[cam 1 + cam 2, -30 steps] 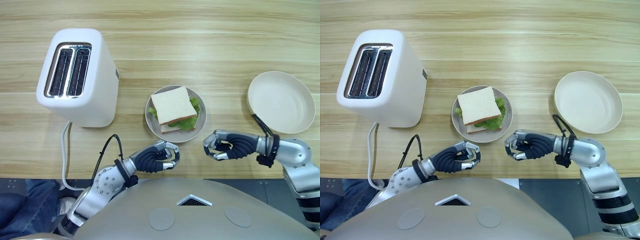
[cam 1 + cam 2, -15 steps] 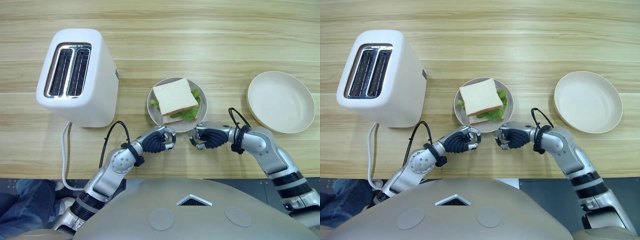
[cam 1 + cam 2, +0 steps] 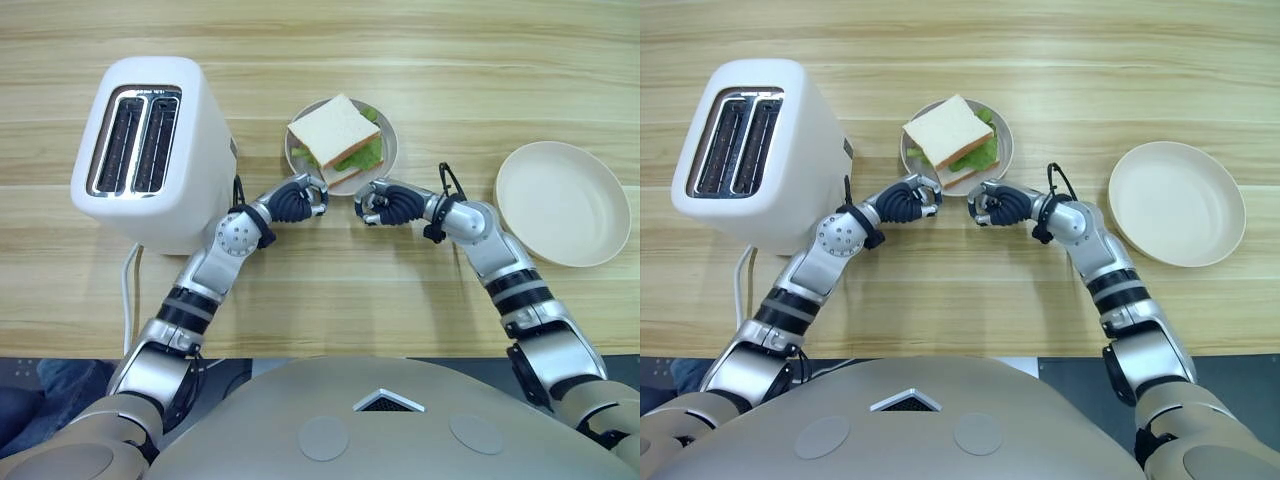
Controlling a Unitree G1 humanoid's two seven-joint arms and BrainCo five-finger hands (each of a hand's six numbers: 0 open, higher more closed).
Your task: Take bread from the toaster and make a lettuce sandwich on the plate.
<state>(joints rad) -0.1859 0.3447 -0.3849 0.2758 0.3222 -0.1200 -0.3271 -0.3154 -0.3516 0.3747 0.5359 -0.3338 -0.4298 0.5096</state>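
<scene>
1. Left hand (image 3: 295, 198) is clenched on nothing, knuckles at the near-left rim of the small round grey plate (image 3: 392, 150).
2. Right hand (image 3: 385, 203), also clenched and empty, sits at the plate's near-right rim.
3. A white-bread sandwich (image 3: 333, 125) with green lettuce (image 3: 362, 153) lies on the plate, in the middle of the light wooden tabletop (image 3: 400, 50).
4. A white two-slot toaster (image 3: 150, 150) stands toward the left edge, and a round cream dish (image 3: 560, 203) toward the right.

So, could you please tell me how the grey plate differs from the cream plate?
The grey plate holds a lettuce sandwich; the cream plate holds nothing. The grey plate looks smaller than the cream plate. The grey plate sits near the toaster, the cream plate far right. Both are round.
</scene>
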